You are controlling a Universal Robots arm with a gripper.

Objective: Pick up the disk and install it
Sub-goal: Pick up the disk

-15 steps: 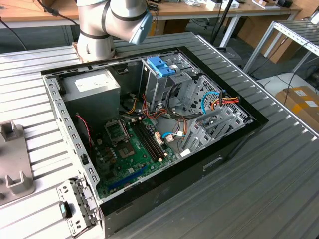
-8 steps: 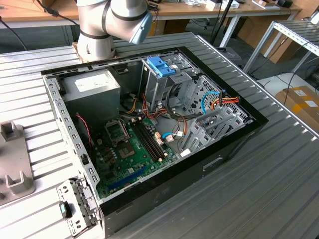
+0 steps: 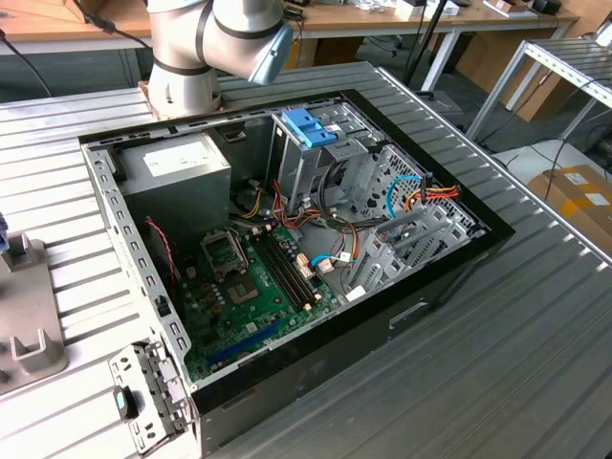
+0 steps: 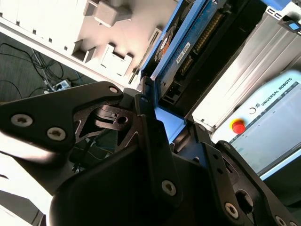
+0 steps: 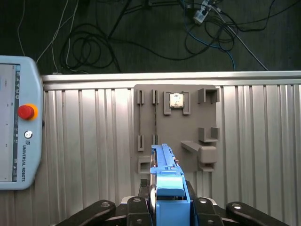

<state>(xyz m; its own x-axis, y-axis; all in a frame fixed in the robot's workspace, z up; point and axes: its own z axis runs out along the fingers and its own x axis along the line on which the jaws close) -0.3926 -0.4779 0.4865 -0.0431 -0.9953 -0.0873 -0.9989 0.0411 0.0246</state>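
My gripper (image 5: 168, 203) is shut on the disk (image 5: 166, 175), which stands on edge between the black fingers (image 5: 141, 207). In the first wrist view I see the disk's light-blue carrier rail end-on, above a grey fixture plate (image 5: 176, 117) on the ribbed metal table. The second wrist view shows the disk (image 4: 188, 52) from its circuit-board side, blue rail along its edge, with the gripper (image 4: 171, 134) clamped around its near end. The open computer case (image 3: 287, 239) lies on the table in the exterior view.
Inside the case are a grey power-supply box (image 3: 186, 172), a motherboard (image 3: 249, 287) and a metal drive cage with a blue plastic bracket (image 3: 308, 126) on top. A teach pendant (image 5: 19, 122) with a red button lies beside the fixture plate. Cables trail on the floor beyond the table edge.
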